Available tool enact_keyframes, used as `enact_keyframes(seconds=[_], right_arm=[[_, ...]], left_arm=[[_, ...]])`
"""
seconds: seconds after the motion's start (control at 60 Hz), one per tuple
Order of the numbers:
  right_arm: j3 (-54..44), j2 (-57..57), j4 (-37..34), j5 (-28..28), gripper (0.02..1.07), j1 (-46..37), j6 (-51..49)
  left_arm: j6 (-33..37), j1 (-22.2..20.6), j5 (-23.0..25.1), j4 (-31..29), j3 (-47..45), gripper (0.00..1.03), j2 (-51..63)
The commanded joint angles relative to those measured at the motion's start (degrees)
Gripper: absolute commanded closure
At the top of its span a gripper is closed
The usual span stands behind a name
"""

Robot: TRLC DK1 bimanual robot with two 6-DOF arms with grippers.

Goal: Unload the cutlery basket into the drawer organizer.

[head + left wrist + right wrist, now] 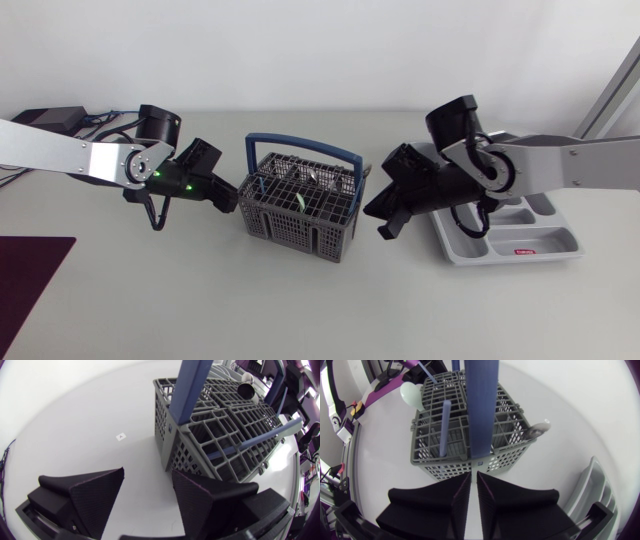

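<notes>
The grey cutlery basket (300, 232), its blue handle (305, 145) arched upright over it, stands on the table between the two grippers. In its compartments stand a pale mint spoon (412, 396), a utensil with a blue plastic stem (444, 425) and a metal piece (538, 430) leaning out over the rim. The grey drawer organizer (560, 240) lies to the basket's right, partly under the right arm. The left gripper (147, 472) is held low just beside the basket's left wall, jaws spread wide with nothing between them, a basket corner just ahead. The right gripper (473, 477) points at the basket's right wall, fingers pressed together and holding nothing. A dark maroon mat (30, 275) lies well left of the basket.
</notes>
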Motion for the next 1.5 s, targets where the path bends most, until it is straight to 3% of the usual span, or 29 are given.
enact_keyframes(seconds=[0.0,0.533,0.9,1.2,1.233,1.3,1.383,1.417,1.483], right_arm=[[0.38,2.14,2.14,0.85,0.93,0.99,2.26],[8.99,8.55,3.99,1.55,0.92,-0.76,3.14],[6.27,7.06,3.73,2.26,0.92,1.96,3.66],[1.87,4.69,6.27,8.32,0.9,2.14,4.37],[1.34,4.25,6.19,8.32,0.83,1.43,4.46],[-0.5,2.05,6.19,8.32,0.51,0.29,4.46],[-2.35,-1.29,5.83,8.06,0.2,-0.85,4.46],[-3.14,-2.87,5.4,8.06,0.15,-1.12,4.46],[-3.67,-6.12,3.37,7.97,0.15,-1.64,5.16]], left_arm=[[-0.35,-1.33,0.55,0.32,-0.28,0.16,-1.38],[3.35,-6.16,0.46,-1.09,-10.12,0.16,-12.37],[4.05,-3.17,0.46,-0.47,-10.12,0.16,-12.9],[4.66,-1.94,0.46,-0.21,-10.12,0.16,-12.55],[4.75,-1.59,0.46,-0.21,-10.12,0.15,-12.63],[5.37,0.43,0.46,-0.38,-10.39,0.12,-13.16],[6.16,2.1,0.55,-0.91,-10.83,0.1,-14.83],[6.42,2.81,0.63,-1.26,-11.27,0.1,-15.89],[6.6,4.12,1.51,-1.97,-12.15,0.08,-18.52]])
